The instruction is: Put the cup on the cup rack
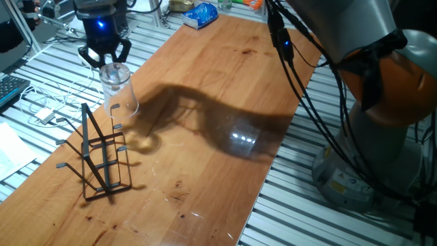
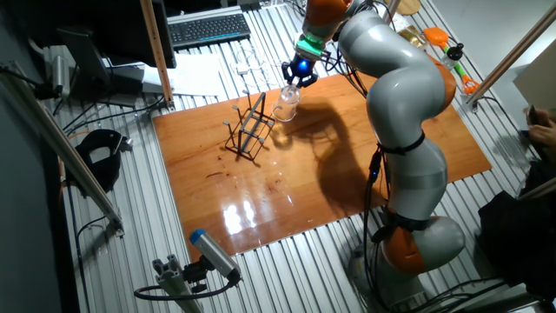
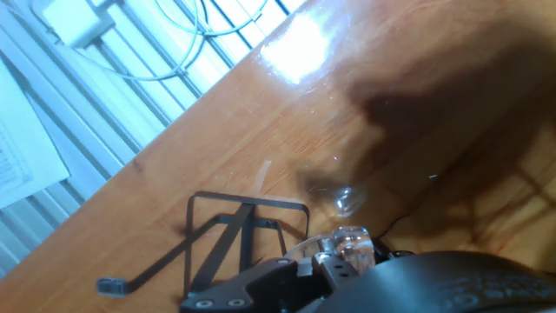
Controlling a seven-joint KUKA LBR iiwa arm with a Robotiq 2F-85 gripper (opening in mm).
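Glass-clear plastic or glass, I cannot tell which, makes up the cup (image 1: 118, 87), and it hangs in the air just above and behind the cup rack (image 1: 97, 156), mouth turned down toward the upper pegs. The claw (image 1: 104, 58) is closed on the cup's upper end, which looks like its base, with the fingers pinching from two sides; the other fixed view shows the same hold, cup (image 2: 286, 103) just beside the rack (image 2: 250, 130) on the arm's side. In the hand view only a bright bit of the cup (image 3: 351, 244) shows near the fingers, with the rack's rectangular base (image 3: 248, 228) on the wooden tabletop (image 3: 417, 78) below.

Judging by its look, the cup is light, stiff and smooth-walled, so likely slippery under hard pads, and breakable if it is glass. A grip near the closed base seems sound: the wall is stiffest there, and the open mouth stays free to slide over a peg. The taper may let it creep out of a loose pinch. The rack is thin wire and probably light as well, so a sideways knock from the cup's rim could tip or shove it.
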